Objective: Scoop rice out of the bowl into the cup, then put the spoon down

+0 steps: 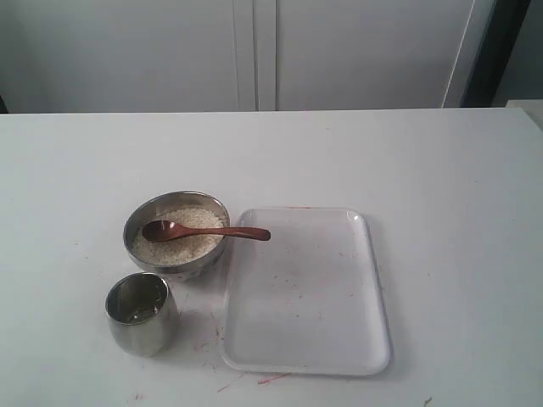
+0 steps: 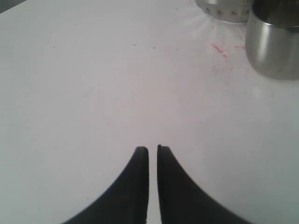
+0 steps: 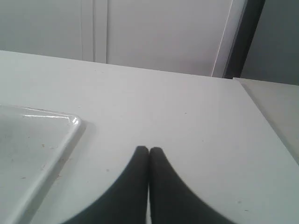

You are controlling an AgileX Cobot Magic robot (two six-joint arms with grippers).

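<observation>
The shiny steel bowl holds white rice. A dark reddish-brown wooden spoon lies across it, head in the rice, handle over the rim toward the tray. The steel cup stands just in front of the bowl and also fills a corner of the left wrist view, beside a strip of the bowl. My left gripper is slightly open and empty above bare table, away from the cup. My right gripper is shut, empty, beside the tray. Neither arm shows in the exterior view.
A clear plastic tray lies right of the bowl, its corner visible in the right wrist view. Red smudges mark the white table near the tray and cup. White cabinet doors stand behind the table.
</observation>
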